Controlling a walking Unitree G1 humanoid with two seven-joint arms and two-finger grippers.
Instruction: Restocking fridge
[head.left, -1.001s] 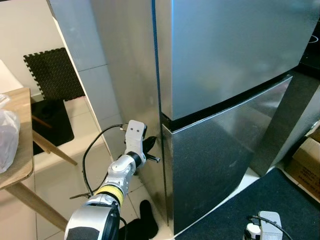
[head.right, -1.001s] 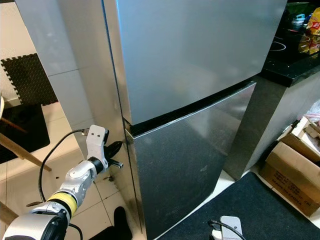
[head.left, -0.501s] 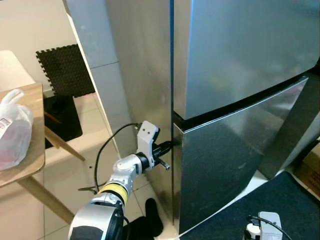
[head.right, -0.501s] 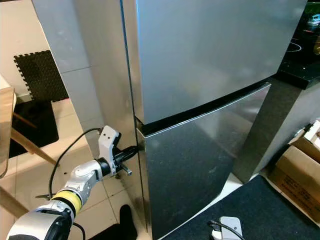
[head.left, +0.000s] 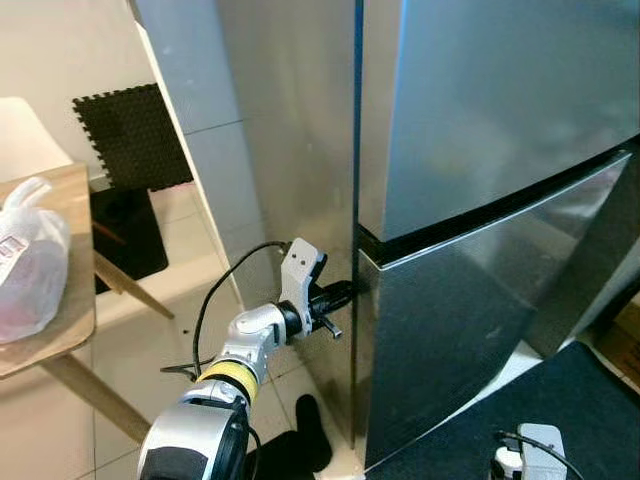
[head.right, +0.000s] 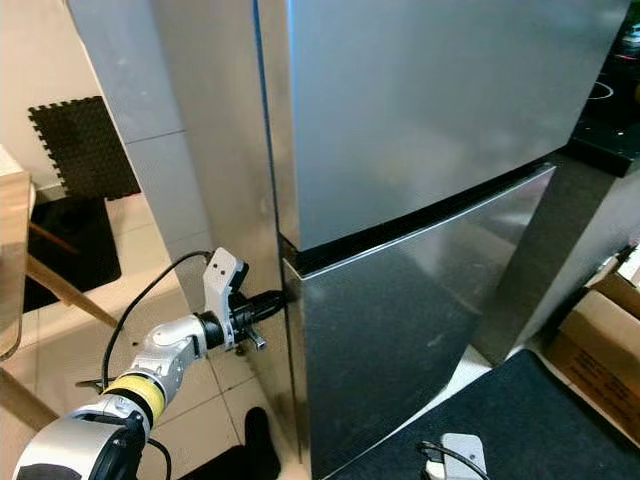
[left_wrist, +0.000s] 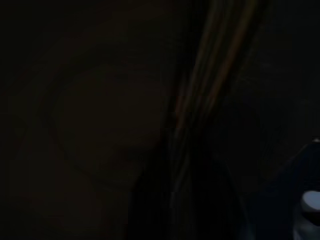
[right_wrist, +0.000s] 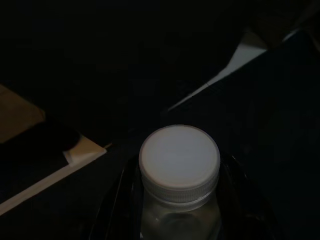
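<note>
The steel fridge has an upper door (head.left: 500, 100) and a lower door (head.left: 460, 330), both closed. My left gripper (head.left: 338, 297) is stretched forward and touches the left edge of the lower door, just under the dark gap between the doors. The left wrist view is nearly black, with a faint streaked edge. In the right wrist view a clear bottle with a white cap (right_wrist: 179, 162) sits in my right gripper (right_wrist: 178, 220), which is shut on it. That arm hangs low at the right, over the dark rug (head.left: 570, 400).
A wooden table (head.left: 62, 330) with a plastic bag (head.left: 30, 270) on it stands at the left. A black foam mat (head.left: 130, 135) lies by the wall. Cardboard boxes (head.right: 600, 350) and a black counter (head.right: 610, 110) are to the fridge's right.
The camera has shifted, so the fridge sits further right in view. My left gripper has reached forward from beside the fridge's side wall to the lower door's edge.
</note>
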